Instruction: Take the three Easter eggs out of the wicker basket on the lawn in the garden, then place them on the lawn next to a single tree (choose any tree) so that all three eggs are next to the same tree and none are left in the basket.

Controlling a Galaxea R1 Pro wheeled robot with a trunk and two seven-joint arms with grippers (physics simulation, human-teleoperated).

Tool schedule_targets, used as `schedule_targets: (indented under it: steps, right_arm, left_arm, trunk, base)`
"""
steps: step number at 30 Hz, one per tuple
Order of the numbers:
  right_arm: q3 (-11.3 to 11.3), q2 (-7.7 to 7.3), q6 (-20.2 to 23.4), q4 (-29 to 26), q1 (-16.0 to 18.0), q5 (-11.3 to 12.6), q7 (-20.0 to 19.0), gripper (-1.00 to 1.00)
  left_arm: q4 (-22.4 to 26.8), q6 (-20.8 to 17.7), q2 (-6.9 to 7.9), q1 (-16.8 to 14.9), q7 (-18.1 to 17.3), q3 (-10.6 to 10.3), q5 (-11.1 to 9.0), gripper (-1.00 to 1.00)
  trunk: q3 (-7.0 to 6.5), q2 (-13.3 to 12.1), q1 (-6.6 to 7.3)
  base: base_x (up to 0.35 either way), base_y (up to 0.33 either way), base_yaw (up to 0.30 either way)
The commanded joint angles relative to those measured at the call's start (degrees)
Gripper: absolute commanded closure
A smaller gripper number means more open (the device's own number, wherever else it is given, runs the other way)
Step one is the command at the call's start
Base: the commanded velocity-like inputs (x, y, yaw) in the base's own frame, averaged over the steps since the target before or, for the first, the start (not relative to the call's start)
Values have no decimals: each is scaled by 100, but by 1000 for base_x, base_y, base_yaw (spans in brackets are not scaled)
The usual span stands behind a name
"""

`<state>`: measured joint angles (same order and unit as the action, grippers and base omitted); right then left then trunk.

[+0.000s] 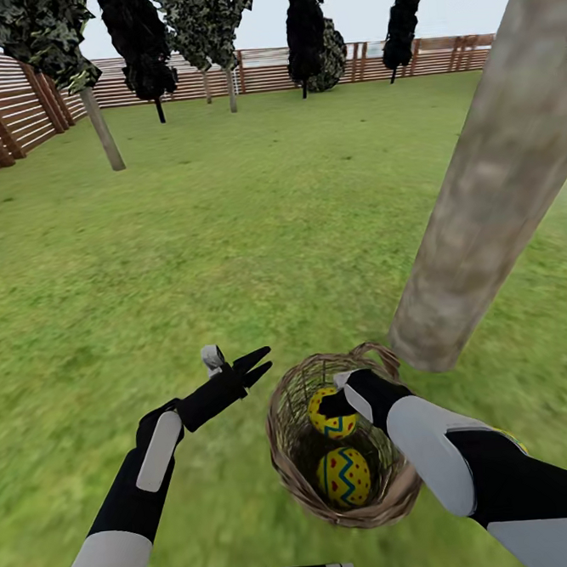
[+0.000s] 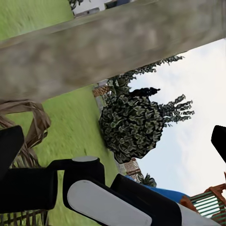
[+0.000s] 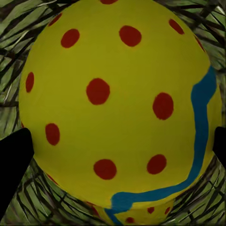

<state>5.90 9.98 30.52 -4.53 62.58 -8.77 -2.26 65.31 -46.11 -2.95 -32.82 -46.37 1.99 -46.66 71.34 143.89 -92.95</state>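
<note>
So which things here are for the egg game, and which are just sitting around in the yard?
For the job:
- two Easter eggs in view
- wicker basket
- thick tree beside it
- lawn
- right gripper, down in the basket at the upper egg

Just there:
- wooden fence
- thin tree
- dark narrow trees

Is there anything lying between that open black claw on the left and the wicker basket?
No. In the head view, just bare lawn separates the left gripper from the wicker basket; the claw hangs open beside the rim.
</note>
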Motion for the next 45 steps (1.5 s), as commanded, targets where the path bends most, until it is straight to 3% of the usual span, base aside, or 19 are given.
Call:
schedule_targets:
  steps: [1, 5, 12, 16, 24, 27, 30, 33, 36, 40, 41, 42, 45]
  right_arm:
    - [43, 1, 103, -13, 0, -64, -64, 100]
    - [43, 1, 394, -10, 0, -64, -351, 100]
    - [43, 1, 482, -12, 0, -64, -354, 100]
    - [41, 1, 946, -60, 0, -70, -361, 100]
    - [43, 1, 1382, -164, 0, -72, -397, 100]
    - [19, 1, 1405, -183, 0, -106, -1253, 100]
    - [-3, -190, 1477, -253, 0, -121, -2035, 100]
    - [-37, -533, 1867, -587, 0, -132, -2924, 100]
    - [-228, -809, 1914, -647, 0, -126, -3313, 100]
    - [-263, -1079, 1922, -646, 0, -125, -3559, 100]
    - [-281, -1259, 1922, -645, 0, -127, -3949, 100]
    - [-540, -1482, 1922, -645, 0, -127, -4503, 100]
    - [-867, -1778, 1914, -645, 0, -132, -5438, 100]
  left_arm:
    - [-1, -29, -4, 1, -12, 12, -1, -100]
    - [-1, -29, -3, 1, -29, 12, -9, -100]
    - [1, -29, 3, 0, -30, 12, -10, -100]
    - [-1, -29, -4, 2, -14, 12, 7, -100]
    - [5, -29, -4, -3, -12, 12, 0, -100]
    - [1, -29, -4, 1, -12, 12, -1, -100]
    - [0, -29, -5, 0, -12, 12, 7, -100]
    - [-1, -29, -4, 0, -9, 12, 8, -100]
    - [-1, -29, -5, 0, -4, 12, 16, -100]
    - [-1, -29, -10, 0, -3, 12, 24, -100]
    - [5, -29, -7, -2, -3, 12, 22, -100]
    - [8, -29, 2, 0, -3, 12, 5, -100]
    - [8, -29, 4, -1, -3, 12, 8, -100]
  trunk:
    - [-19, 0, 3]
    - [-107, -6, 14]
    - [-262, -15, 32]
    - [-351, -20, 42]
    - [-528, -31, 62]
    - [-595, -35, 70]
    - [-661, -39, 78]
    - [-728, -43, 86]
    - [-794, -47, 93]
    - [-883, -52, 104]
    - [-905, -54, 106]
    - [-927, -55, 109]
    - [-993, -59, 117]
  base:
    - [0, 0, 0]
    - [0, 0, 0]
    - [0, 0, 0]
    - [0, 0, 0]
    - [0, 0, 0]
    - [0, 0, 0]
    - [0, 0, 0]
    - [0, 0, 0]
    - [0, 0, 0]
    - [0, 0, 0]
    - [0, 0, 0]
    - [0, 0, 0]
    - [0, 0, 0]
